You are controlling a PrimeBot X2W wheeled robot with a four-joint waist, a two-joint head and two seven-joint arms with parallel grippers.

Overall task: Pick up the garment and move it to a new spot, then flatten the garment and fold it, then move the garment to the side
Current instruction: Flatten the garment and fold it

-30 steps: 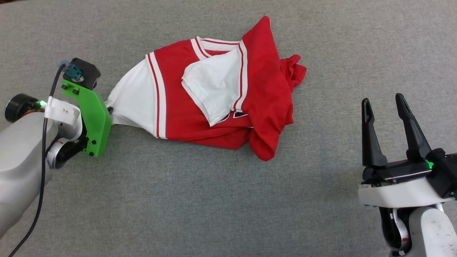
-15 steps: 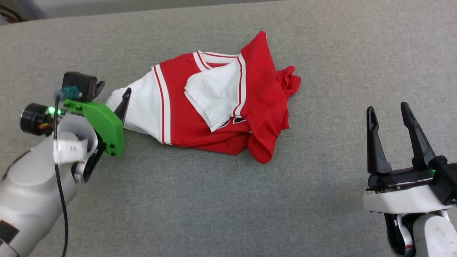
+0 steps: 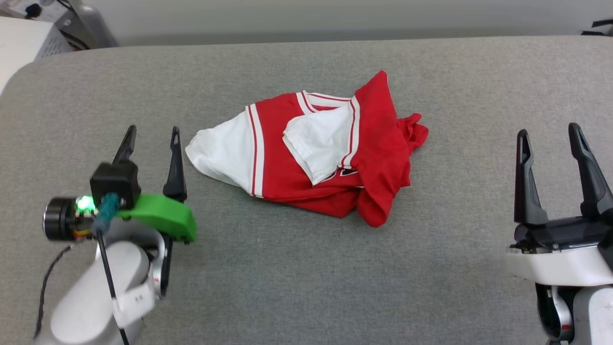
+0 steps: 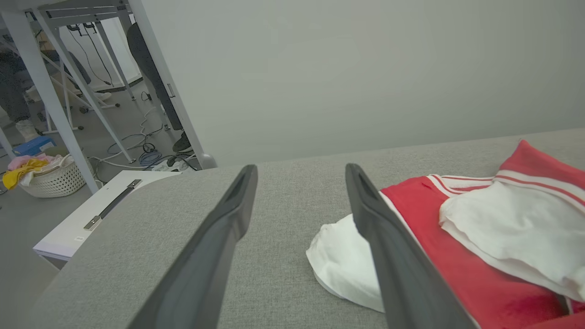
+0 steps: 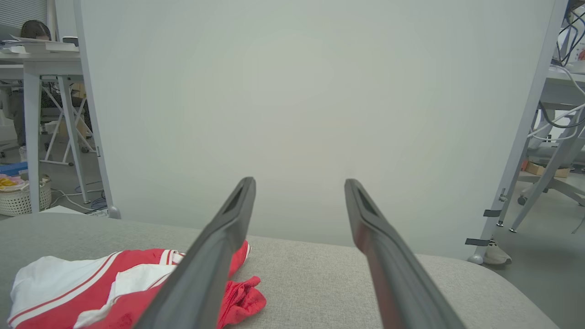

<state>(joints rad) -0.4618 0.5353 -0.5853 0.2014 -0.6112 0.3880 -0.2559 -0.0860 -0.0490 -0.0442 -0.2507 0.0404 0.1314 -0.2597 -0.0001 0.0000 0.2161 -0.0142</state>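
Note:
The garment [image 3: 316,158], a red jersey T-shirt with white sleeves and striped trim, lies crumpled in the middle of the grey table [image 3: 297,278]. A white sleeve points left and a bit of black lettering peeks out under a folded sleeve. My left gripper [image 3: 152,134] stands open just left of that sleeve, apart from the cloth, nothing between its fingers. The left wrist view has the garment [image 4: 457,237] beside and behind the right finger. My right gripper [image 3: 549,135] is open far to the right, empty. From the right wrist, the garment [image 5: 114,288] lies at lower left.
The table's rounded far-left corner [image 3: 28,72] and far edge run along the top of the head view. A white cabinet top [image 4: 91,219] sits beyond that corner. A pale partition wall [image 5: 297,114] stands behind the table. Wide bare cloth surrounds the shirt.
My left gripper has let go of the white sleeve, opened and drawn back to the left. The head camera has tilted up, so the whole scene has shifted. The right gripper stays open.

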